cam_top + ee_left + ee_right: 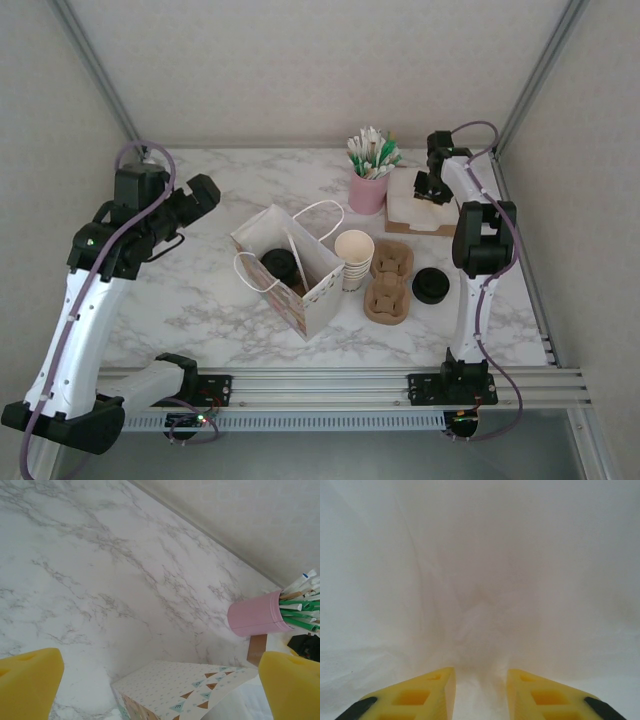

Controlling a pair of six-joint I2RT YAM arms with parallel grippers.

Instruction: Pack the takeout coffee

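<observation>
The takeout coffee [278, 263] stands inside the open patterned paper bag [300, 285] at the table's middle, and its round black lid shows through the bag's mouth. My left gripper [203, 193] hovers open to the left of the bag with nothing between its yellow fingers [30, 682]. In the left wrist view the bag [185, 690] lies below and ahead of the left gripper [160, 692]. My right gripper [432, 186] is down on the white napkin stack [418, 207] at the back right. Seen from that wrist, the right gripper [480, 690] has its narrowly parted fingers still closing over the napkin [480, 625].
A tall stack of cream cups [353, 256] stands right of the bag. Beside it lie brown cardboard carriers [388, 282] and a loose black lid [430, 286]. A pink cup of stirrers [368, 188] stands at the back, also seen as the pink cup [255, 616].
</observation>
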